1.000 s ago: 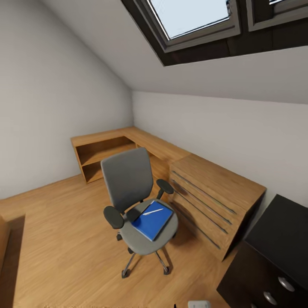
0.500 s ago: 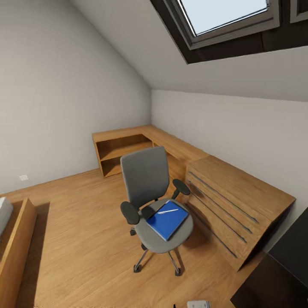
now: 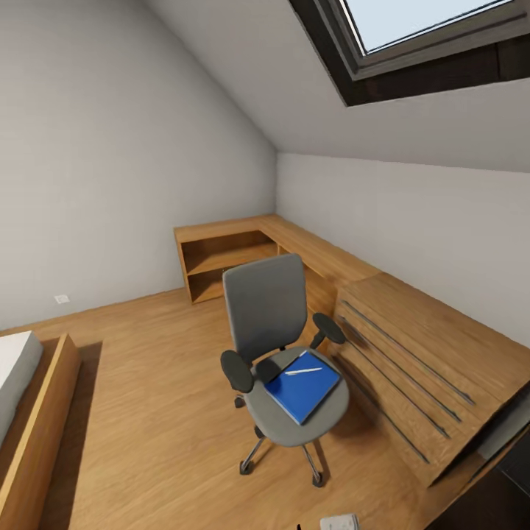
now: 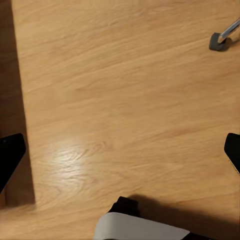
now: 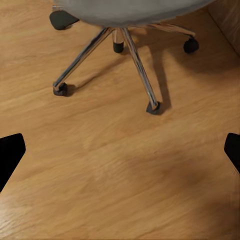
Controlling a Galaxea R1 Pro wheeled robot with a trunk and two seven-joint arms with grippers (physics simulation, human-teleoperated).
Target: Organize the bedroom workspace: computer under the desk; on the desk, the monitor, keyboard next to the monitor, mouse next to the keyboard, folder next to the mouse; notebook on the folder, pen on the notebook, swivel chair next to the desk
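The grey swivel chair with black armrests and chrome star base [image 3: 283, 368] stands on the wooden floor [image 3: 147, 412] near the light wooden low shelving [image 3: 235, 254], carrying the flat bright blue folder [image 3: 303, 386] on its seat, while the left tool [image 4: 120, 152] and the right tool [image 5: 120, 150] both hang wide open over the floor, holding nothing.

A light wooden plank floor [image 3: 147, 412] carries the grey swivel chair [image 3: 283, 353] on its chrome five-star base (casters touching the boards). On the chair's grey seat lies a flat bright blue folder [image 3: 303, 386], with a thin pale pen [image 3: 303, 371] across its far end. Low light wooden shelving [image 3: 221, 254] also stands on the floor, along the walls.
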